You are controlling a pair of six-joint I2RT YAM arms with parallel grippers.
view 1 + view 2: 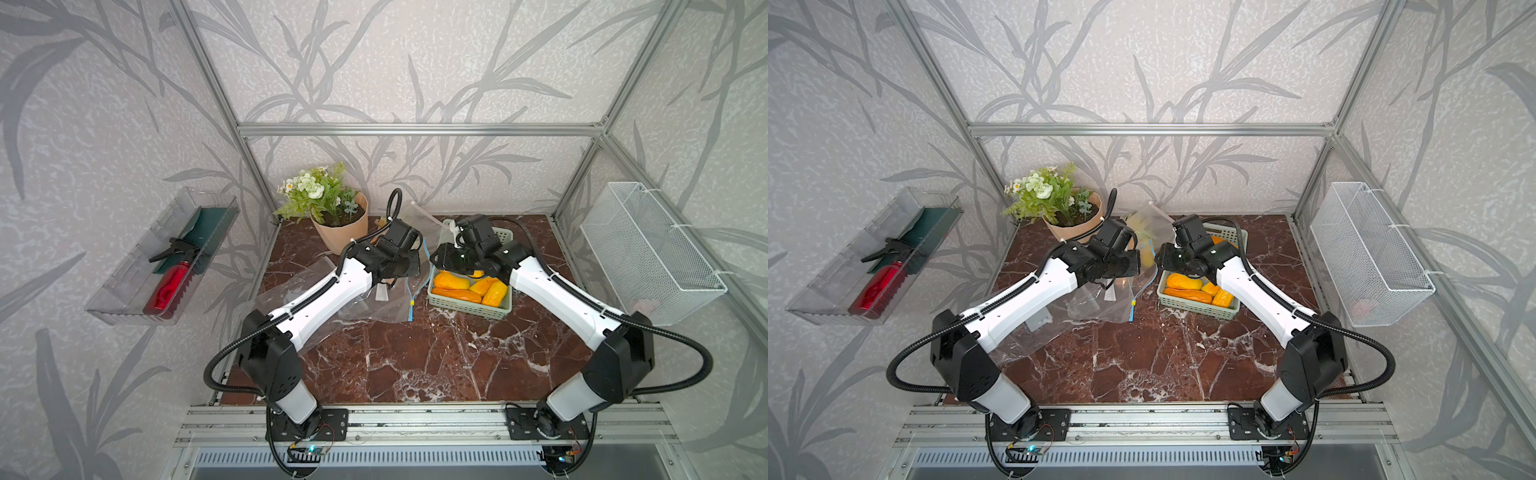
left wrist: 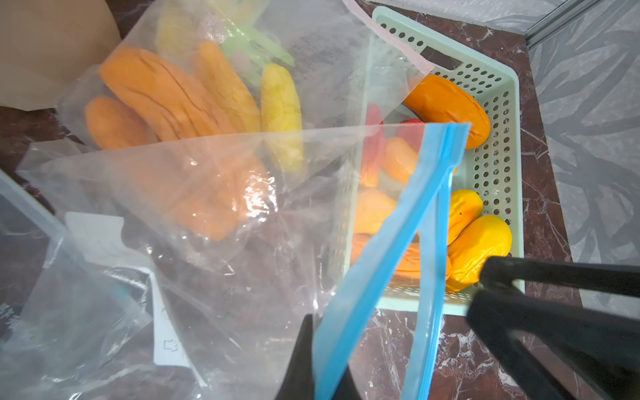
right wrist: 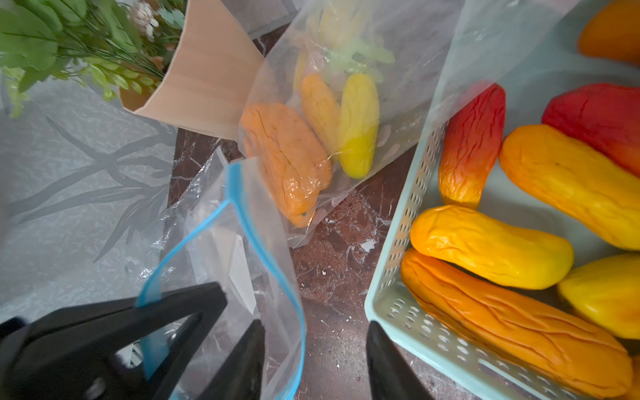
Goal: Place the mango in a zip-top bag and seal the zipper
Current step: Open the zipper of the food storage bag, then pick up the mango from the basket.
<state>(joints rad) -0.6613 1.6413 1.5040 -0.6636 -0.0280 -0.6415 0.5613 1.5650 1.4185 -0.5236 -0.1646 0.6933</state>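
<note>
Obs: left gripper (image 2: pixel 322 377) clamped on zip-top bag (image 2: pixel 242 277) at its blue zipper rim; right gripper (image 3: pixel 315 349) jaws apart, empty, near basket (image 3: pixel 398 304).

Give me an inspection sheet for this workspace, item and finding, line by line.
Surface: marble table, no spill seen.
Job's things: bag with its mouth open, blue zipper unsealed; mangoes in green basket.
Clutter: filled bag, spare bags, flower pot.
Grippers: left gripper shut on the bag's zipper edge; right gripper open at the bag's mouth.
Cables: black hoses loop off both arms, away from the bag.
Surroundings: wall tray holding red bottle; wire basket.
</note>
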